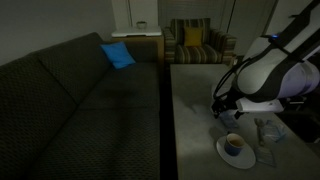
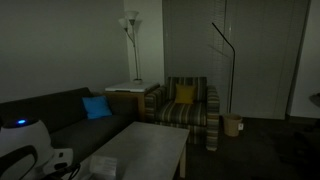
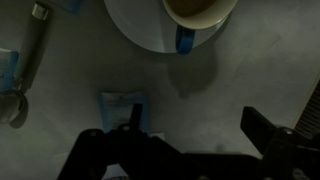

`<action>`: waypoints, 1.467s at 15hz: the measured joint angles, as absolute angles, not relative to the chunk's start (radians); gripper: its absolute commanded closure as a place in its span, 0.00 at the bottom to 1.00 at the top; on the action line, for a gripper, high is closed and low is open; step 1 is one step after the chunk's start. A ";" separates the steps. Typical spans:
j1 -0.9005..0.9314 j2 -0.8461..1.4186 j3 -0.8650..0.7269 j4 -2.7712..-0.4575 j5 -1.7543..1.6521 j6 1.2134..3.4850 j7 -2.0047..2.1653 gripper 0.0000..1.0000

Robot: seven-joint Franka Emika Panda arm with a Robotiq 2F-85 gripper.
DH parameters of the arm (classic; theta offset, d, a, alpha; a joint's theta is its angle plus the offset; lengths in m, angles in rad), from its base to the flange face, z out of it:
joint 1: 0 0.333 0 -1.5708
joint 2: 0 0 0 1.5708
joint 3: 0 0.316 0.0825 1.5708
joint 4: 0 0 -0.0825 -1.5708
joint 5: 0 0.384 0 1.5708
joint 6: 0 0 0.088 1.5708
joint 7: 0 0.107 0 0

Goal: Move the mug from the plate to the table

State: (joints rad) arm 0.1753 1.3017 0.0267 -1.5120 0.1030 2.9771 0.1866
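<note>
In an exterior view the mug (image 1: pixel 235 145) sat on the plate (image 1: pixel 221 152), my hand (image 1: pixel 224 108) above it, apart; in an exterior view the worktop (image 2: pixel 140 150) showed, the mug hidden; in the wrist view the jaws stood spread, mug off-centre; descending so, I judged, might clip its rim and tip it.

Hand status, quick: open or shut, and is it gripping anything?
Hand: open, holding nothing. The mug sits on the plate, untouched.
</note>
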 measured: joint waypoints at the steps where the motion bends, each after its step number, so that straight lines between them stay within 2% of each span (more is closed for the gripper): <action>1: 0.175 1.310 0.027 -1.502 0.103 2.976 0.187 0.00; 18: 0.167 1.394 0.027 -1.372 0.103 2.807 0.197 0.00; 22: 0.161 1.394 0.019 -1.265 0.103 2.642 0.197 0.00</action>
